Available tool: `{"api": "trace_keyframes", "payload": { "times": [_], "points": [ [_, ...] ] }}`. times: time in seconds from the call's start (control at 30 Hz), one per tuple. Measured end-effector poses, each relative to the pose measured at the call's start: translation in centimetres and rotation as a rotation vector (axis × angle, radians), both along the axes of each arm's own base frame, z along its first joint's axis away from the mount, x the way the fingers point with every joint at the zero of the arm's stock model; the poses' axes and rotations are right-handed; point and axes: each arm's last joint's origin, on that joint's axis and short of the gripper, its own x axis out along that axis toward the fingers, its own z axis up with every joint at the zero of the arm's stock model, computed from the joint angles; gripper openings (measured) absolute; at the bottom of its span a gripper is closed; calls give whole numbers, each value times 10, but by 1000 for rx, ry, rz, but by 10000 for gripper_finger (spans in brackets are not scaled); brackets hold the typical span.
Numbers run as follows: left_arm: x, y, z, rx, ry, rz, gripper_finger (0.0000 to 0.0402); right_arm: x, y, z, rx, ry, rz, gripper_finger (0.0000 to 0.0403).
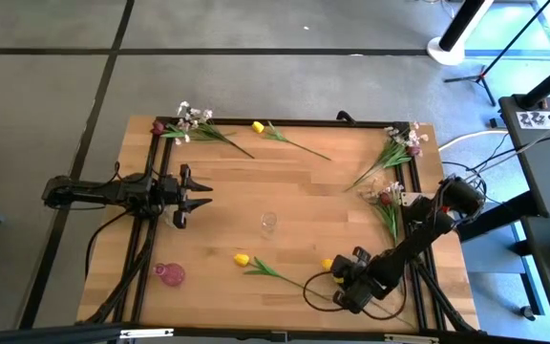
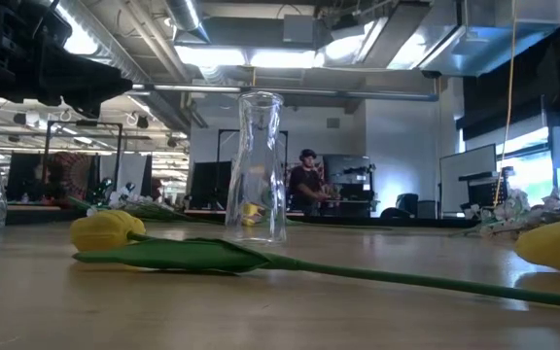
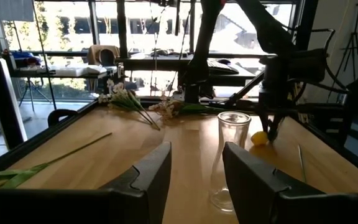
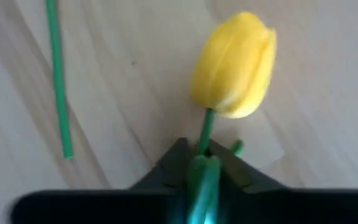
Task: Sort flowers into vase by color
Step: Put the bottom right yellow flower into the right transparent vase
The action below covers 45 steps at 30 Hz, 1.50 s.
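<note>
Right wrist view: right gripper (image 4: 201,163), fingers closed on the green stem of a yellow tulip (image 4: 235,65), just below the bloom; bloom points away from the fingers over bare wood. A second green stem (image 4: 58,81) lies apart beside it.

High view, outward from that gripper:
- Right gripper (image 1: 337,277) near the front edge of the wooden table (image 1: 294,182), right of centre, with the held tulip (image 1: 327,264) at its tip.
- Second yellow tulip (image 1: 242,259), lying flat just left of it, its stem running toward the right gripper.
- Clear glass vase (image 1: 269,224), upright near table centre, standing apart from both tulips.
- Pink vase (image 1: 170,275), front left corner area.
- Left gripper (image 1: 199,194), left side of table, fingers apart, holding nothing, aimed toward the clear vase.
- Third yellow tulip (image 1: 258,127), rear centre, lying flat.
- White-pink blossom spray (image 1: 193,121), rear left, with a dark red bloom (image 1: 158,126) beside it.
- Further white-pink sprays (image 1: 404,139), rear right, and a cluster (image 1: 388,195) with dark red at the right edge.
- Sheet with dark lettering (image 1: 542,118) on a stand right of the table; text not legible.

Low view: person (image 2: 307,183) in the room behind the table.
</note>
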Motion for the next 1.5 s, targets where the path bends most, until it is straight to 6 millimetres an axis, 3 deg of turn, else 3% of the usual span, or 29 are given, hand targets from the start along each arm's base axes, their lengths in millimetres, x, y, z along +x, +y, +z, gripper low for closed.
{"api": "trace_keyframes", "payload": {
  "times": [0.07,0.13,0.27,0.47,0.57,0.67,0.77,1.0,1.33,1.5],
  "points": [
    [0,0,0,0,0,1,143,5,-10,13,8,-36,-11,11],
    [0,0,0,0,0,1,143,15,-21,39,24,-110,-29,18],
    [0,0,0,0,0,0,143,38,-51,104,19,-334,-45,9],
    [0,0,0,0,0,1,143,60,-101,217,-96,-877,-32,11],
    [0,0,0,0,0,1,143,65,-119,254,-180,-1154,-7,5],
    [0,0,0,0,0,1,143,70,-132,275,-241,-1362,29,8],
    [0,0,0,0,0,1,143,80,-148,278,-288,-1442,58,5],
    [0,0,0,0,0,0,143,115,-177,252,-304,-1406,79,6],
    [0,0,0,0,0,0,143,139,-173,222,-269,-1323,119,7],
    [0,0,0,0,0,0,143,145,-172,207,-334,-1223,171,16]
  ]
}}
